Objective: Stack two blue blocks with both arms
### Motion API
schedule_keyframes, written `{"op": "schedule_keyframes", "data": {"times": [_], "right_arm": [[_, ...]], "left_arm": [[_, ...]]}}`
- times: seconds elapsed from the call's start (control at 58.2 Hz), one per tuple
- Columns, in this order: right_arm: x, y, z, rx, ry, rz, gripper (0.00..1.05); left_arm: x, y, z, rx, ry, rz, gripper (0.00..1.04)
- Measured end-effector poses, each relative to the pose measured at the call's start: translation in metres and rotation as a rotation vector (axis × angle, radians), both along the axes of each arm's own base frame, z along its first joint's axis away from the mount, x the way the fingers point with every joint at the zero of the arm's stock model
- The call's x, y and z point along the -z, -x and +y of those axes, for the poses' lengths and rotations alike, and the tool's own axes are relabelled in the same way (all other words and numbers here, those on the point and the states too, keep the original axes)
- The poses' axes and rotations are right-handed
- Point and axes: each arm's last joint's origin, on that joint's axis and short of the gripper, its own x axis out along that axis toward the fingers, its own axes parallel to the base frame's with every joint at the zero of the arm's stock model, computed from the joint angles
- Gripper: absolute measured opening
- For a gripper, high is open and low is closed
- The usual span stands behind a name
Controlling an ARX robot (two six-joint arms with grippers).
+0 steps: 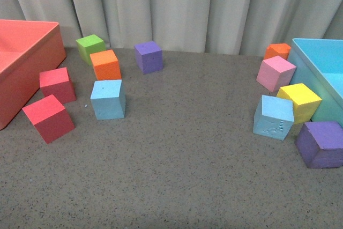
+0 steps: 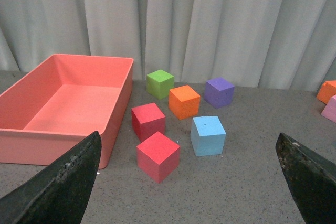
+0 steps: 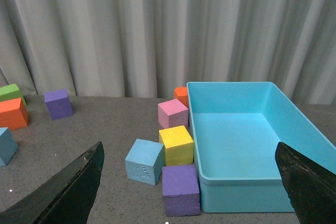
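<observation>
The left blue block (image 1: 108,99) is sitting flat on the table (image 1: 177,175), on the robot's left, with open surface on every side. An orange block (image 1: 105,64) is standing behind it and two red blocks (image 1: 57,84) (image 1: 48,117) are lying towards the red bin (image 1: 32,63), all apart from it. The right blue block (image 1: 274,117) is resting well away on the right. It is turned at an angle, and its embossed face is looking towards the robot. A yellow block (image 1: 300,102) and a purple block (image 1: 320,143) are crowding it just beside its far and bin-side corners. I cannot tell whether they are touching it.

Neither arm is showing in the front view. The left gripper (image 2: 187,137) is hanging back from its block with fingers spread wide and nothing between them. The right gripper (image 3: 189,145) is doing the same above its own cluster beside the blue bin (image 3: 294,124).

Judging from this, the approach is only beginning. Each arm is probably best going for the block on its own side. The left one is offering an easy straight descent. For the right one, the wrist likely needs turning to match the block's angle, with the fingers coming down on the pair of faces away from the yellow and purple neighbours, so nothing gets nudged. Foam is soft, so a light squeeze should do. The bare middle of the table is looking like the safest place to build, with the upper block lowered squarely before letting go.
</observation>
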Motion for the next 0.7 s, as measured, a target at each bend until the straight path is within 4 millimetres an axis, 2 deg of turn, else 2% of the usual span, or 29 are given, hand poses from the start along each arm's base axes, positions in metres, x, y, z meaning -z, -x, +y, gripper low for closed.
{"op": "schedule_keyframes", "data": {"times": [0.704], "right_arm": [[0.0,0.0,0.0,0.0,0.0,0.0,0.95]], "left_arm": [[0.0,0.0,0.0,0.0,0.0,0.0,0.98]]}}
